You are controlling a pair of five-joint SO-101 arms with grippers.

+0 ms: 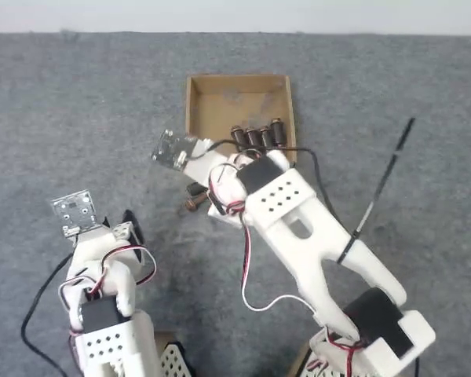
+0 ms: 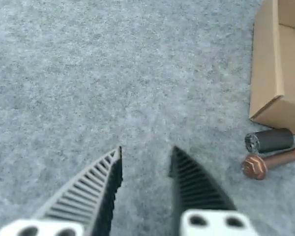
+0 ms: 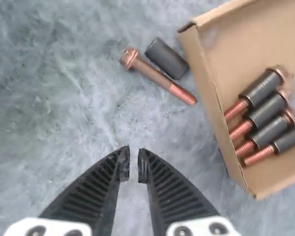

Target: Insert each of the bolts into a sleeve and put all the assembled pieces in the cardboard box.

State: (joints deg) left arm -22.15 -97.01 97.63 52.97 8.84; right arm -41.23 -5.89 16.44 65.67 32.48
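Boxed: four assembled pieces [image 3: 265,110] in cardboard box [image 3: 246,44] | Loose: bolt [image 3: 157,76], sleeve [image 3: 166,58] side by side on bench [image 3: 64,98] by box corner | Right jaws: nearly closed, empty | Left jaws: parted, empty | Step: last pairing, apparently | Next: open right jaws, grip bolt.

From here I see a grey carpet [image 1: 78,102] covering the whole work surface. Its pile is short and mottled, with lighter and darker patches, and close up in both wrist views it looks fuzzy and slightly scuffed. A thin black strip [image 1: 386,173] sticks up off my right arm at the right of the high view, slanting from the far right down towards the near middle. Its far end looks a little thicker. I can't tell whether it is a tie or a rod. Beyond the carpet's far edge a pale, plain band [image 1: 220,14] runs straight across; wall or floor, I cannot say.
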